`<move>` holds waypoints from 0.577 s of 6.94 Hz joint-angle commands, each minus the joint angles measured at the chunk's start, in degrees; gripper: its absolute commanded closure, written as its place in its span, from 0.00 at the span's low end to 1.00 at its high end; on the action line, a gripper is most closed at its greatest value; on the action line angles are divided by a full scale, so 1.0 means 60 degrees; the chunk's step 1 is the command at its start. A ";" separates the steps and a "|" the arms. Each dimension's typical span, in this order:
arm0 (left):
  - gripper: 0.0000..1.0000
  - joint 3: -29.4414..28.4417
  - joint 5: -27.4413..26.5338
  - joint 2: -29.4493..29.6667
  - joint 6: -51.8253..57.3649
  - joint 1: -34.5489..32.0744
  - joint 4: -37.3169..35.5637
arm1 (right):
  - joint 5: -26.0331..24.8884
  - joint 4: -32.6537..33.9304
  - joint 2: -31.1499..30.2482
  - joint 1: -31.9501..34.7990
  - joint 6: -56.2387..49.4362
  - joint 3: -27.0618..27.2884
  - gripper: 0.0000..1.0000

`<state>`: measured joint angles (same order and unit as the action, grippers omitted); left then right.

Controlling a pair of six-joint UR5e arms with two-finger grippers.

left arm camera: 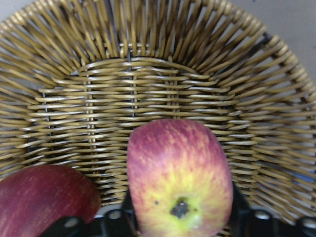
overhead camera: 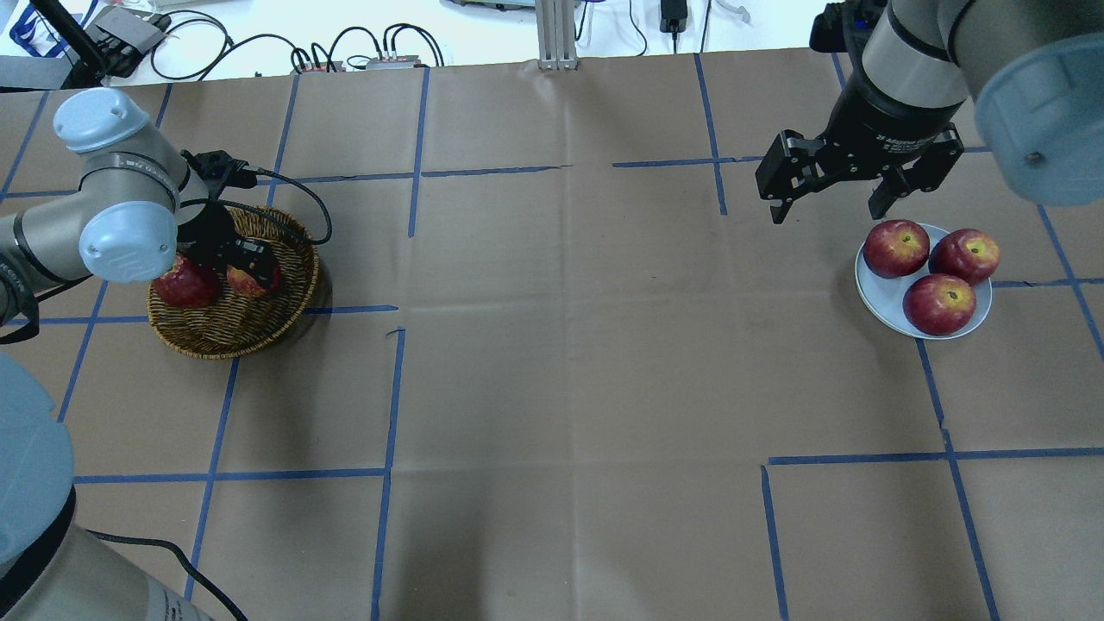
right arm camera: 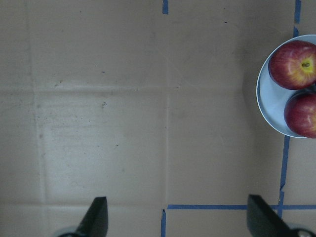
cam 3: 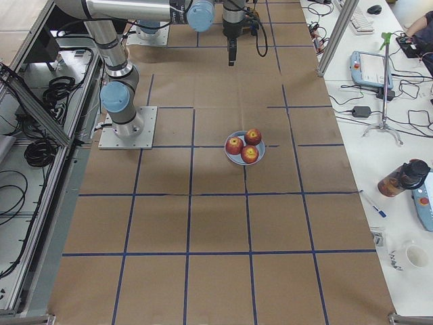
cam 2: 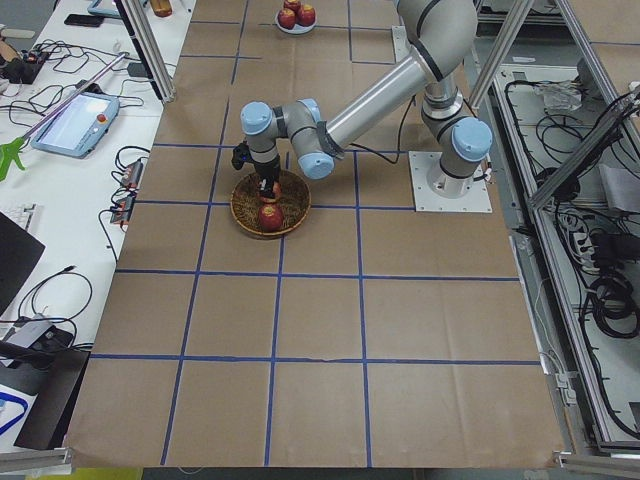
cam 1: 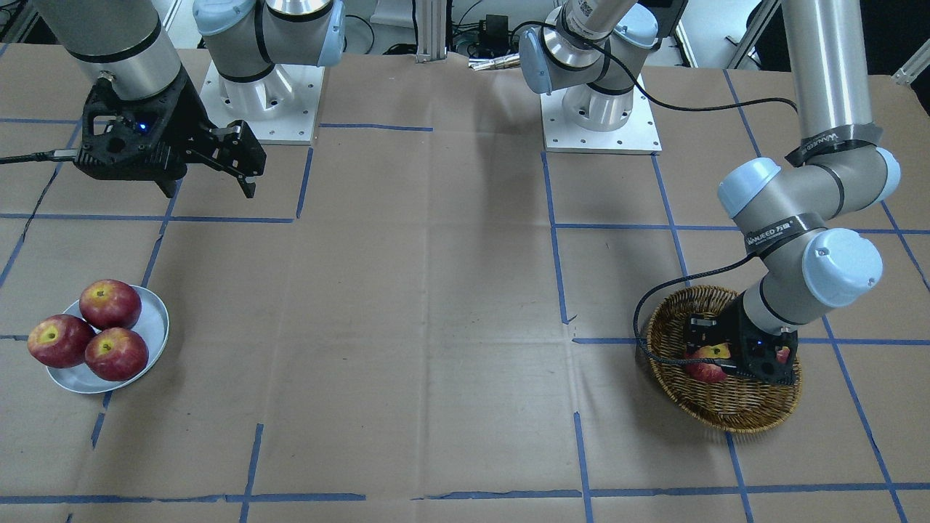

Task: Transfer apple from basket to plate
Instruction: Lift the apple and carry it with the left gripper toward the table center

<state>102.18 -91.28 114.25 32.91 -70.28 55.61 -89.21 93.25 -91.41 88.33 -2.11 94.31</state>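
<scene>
The apple [left arm camera: 180, 173], red with a yellow-orange blush around its stem, sits between my left gripper's fingers over the floor of the wicker basket [left arm camera: 148, 74]. My left gripper [overhead camera: 247, 269] reaches down into the basket [overhead camera: 233, 332] and is closing on this apple [overhead camera: 246, 281]. The front view shows the same reach [cam 1: 706, 361] in the basket [cam 1: 734, 414]. The pale grey-blue plate [overhead camera: 873, 293] lies at the far right with three dark red apples on it. My right gripper [overhead camera: 828, 210] hangs open and empty above the table, just left of the plate.
A second, dark red apple [overhead camera: 183, 283] lies in the basket beside the first one and shows in the left wrist view [left arm camera: 44, 197]. The plate's three apples [cam 1: 109, 330] fill most of the plate [cam 1: 156, 319]. Blue tape lines cross the brown paper table.
</scene>
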 commanded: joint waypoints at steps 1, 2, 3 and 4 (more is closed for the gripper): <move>0.70 -0.0342 -0.0050 -0.0508 -0.0863 -0.0674 0.0353 | 0.0000 0.0000 0.0000 0.0000 0.0000 0.0000 0.00; 0.69 -0.1013 -0.0050 -0.0743 -0.1871 -0.1607 0.1400 | 0.0000 0.0000 0.0000 0.0000 0.0000 0.0000 0.00; 0.69 -0.1614 -0.0050 -0.0832 -0.3389 -0.2820 0.2208 | 0.0000 0.0000 0.0000 0.0000 0.0000 0.0000 0.00; 0.69 -0.1736 0.0008 -0.0688 -0.4608 -0.4022 0.2202 | 0.0000 0.0000 0.0000 0.0000 0.0000 0.0000 0.00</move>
<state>93.84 -91.48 109.84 14.20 -86.16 66.74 -89.21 93.25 -91.41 88.33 -2.11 94.30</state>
